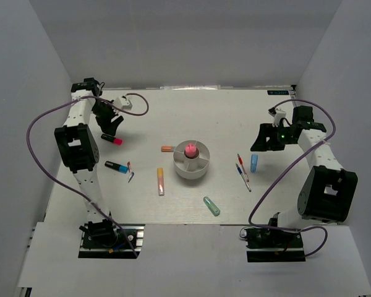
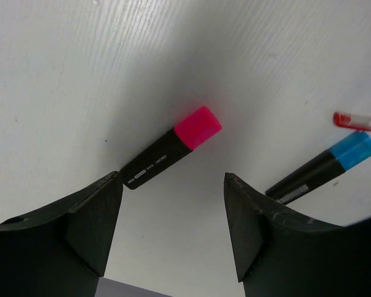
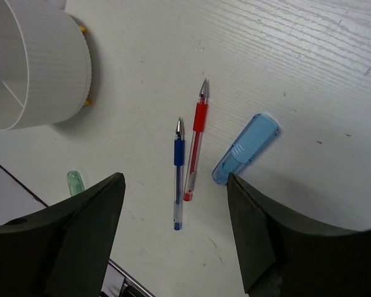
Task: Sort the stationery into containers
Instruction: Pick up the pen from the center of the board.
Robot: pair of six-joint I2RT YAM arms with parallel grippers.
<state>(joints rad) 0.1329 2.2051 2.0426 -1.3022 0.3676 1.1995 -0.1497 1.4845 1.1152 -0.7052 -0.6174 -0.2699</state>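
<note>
The white cup (image 1: 191, 166) stands mid-table with a pink highlighter (image 1: 190, 149) upright in its central well. My left gripper (image 1: 111, 127) is open and empty just above a black-and-pink highlighter (image 1: 112, 139), which lies ahead of the left finger in the left wrist view (image 2: 173, 148). A black-and-blue highlighter (image 2: 324, 172) and a red pen (image 2: 355, 120) lie to its right. My right gripper (image 1: 260, 143) is open and empty above a blue pen (image 3: 178, 173), a red pen (image 3: 195, 151) and a blue highlighter (image 3: 246, 148). The cup's wall (image 3: 43, 74) shows at the upper left.
A short orange highlighter (image 1: 167, 148) lies left of the cup. A long orange-pink marker (image 1: 161, 181) lies at the cup's front left. A mint-green highlighter (image 1: 211, 205) lies near the front edge and also shows in the right wrist view (image 3: 75, 182). Grey walls close in the table's sides.
</note>
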